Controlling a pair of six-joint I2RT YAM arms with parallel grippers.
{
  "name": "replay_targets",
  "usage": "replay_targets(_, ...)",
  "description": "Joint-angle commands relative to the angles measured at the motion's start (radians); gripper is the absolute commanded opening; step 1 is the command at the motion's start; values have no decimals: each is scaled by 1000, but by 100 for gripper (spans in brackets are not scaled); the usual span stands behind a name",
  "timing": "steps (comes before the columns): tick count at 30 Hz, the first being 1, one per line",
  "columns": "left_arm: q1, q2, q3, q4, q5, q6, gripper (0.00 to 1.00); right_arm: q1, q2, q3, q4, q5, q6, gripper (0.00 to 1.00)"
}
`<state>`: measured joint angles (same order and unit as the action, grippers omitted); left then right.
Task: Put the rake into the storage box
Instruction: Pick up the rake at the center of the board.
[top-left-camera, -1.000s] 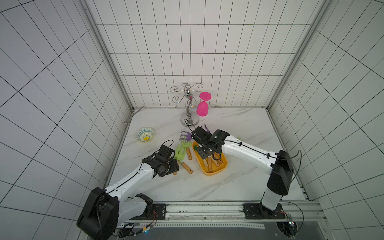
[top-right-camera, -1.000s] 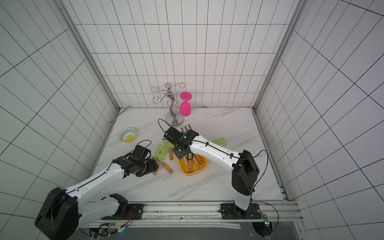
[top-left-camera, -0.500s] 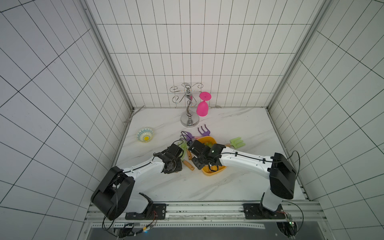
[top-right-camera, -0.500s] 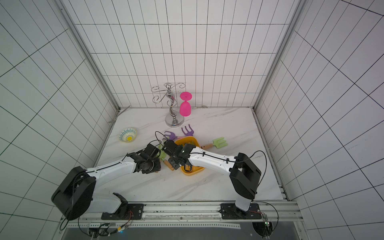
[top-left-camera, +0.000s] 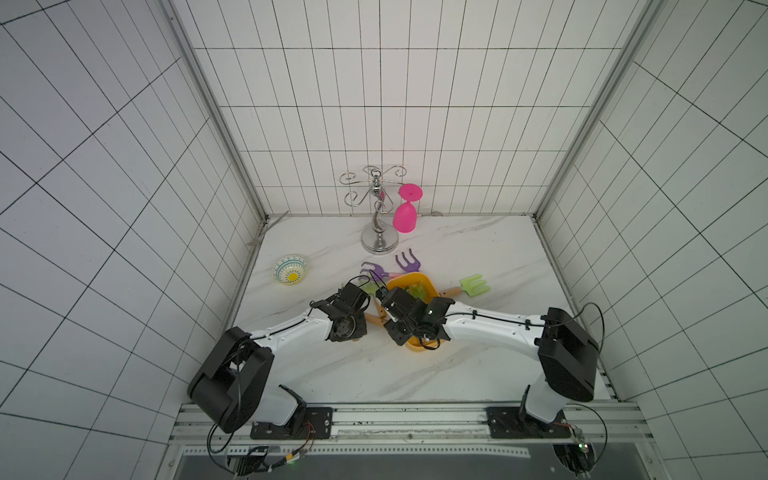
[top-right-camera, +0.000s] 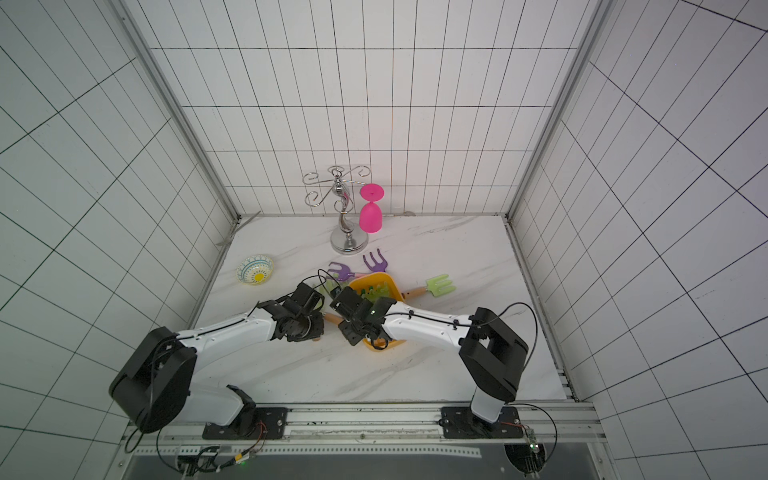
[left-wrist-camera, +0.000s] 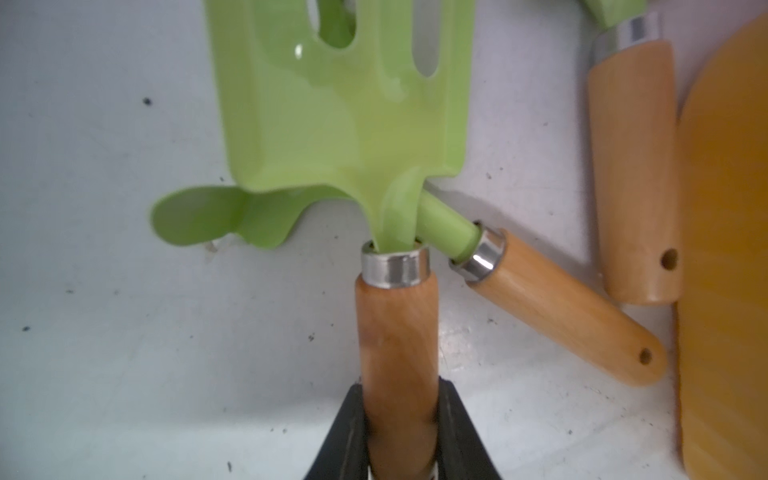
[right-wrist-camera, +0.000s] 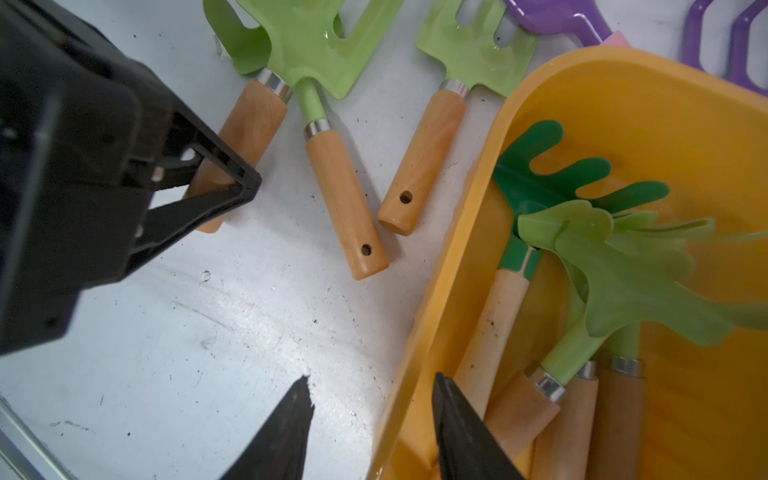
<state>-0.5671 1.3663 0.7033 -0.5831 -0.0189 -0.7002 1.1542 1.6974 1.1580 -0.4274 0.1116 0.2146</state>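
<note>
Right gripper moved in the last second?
Yes. The right gripper has come back toward the front rail, away from the glass stand, to the storage box's near end.

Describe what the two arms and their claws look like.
The left arm and right arm have white shells, chunky black joints and thin black cables. The left claw and right claw are black with tapered fingers. A green light dots the right wrist.
</note>
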Motion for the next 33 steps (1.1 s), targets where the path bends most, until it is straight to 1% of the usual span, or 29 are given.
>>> replay_targets(1, -3, -101, 61, -48, 8, 26, 12, 3, -39, -34, 61, -11, -59, 52)
replay_targets(5, 3, -181, 107, -109, -2, 41, 11, -11, -31, -21, 98, -66, -131, 52)
replay_targets(8, 19, -220, 128, -152, -19, 51, 11, -14, 19, 13, 117, -87, -196, 51)
replay_targets(12, 73, -243, 127, -161, -3, 85, 11, -25, 107, 54, 153, -75, -253, 50)
replay_targets(16, 127, -248, 125, -153, 20, 137, 10, -35, 158, 81, 188, -87, -302, 49)
replay_targets(21, 181, -245, 128, -155, 38, 186, 10, -38, 218, 118, 227, -62, -331, 48)
replay_targets(27, 220, -259, 118, -174, 43, 199, 9, -42, 284, 156, 234, -60, -355, 48)
replay_targets(30, 246, -273, 108, -176, 53, 205, 10, -45, 320, 185, 208, -64, -357, 46)
replay_targets(33, 266, -285, 105, -178, 60, 212, 9, -46, 339, 194, 191, -66, -357, 42)
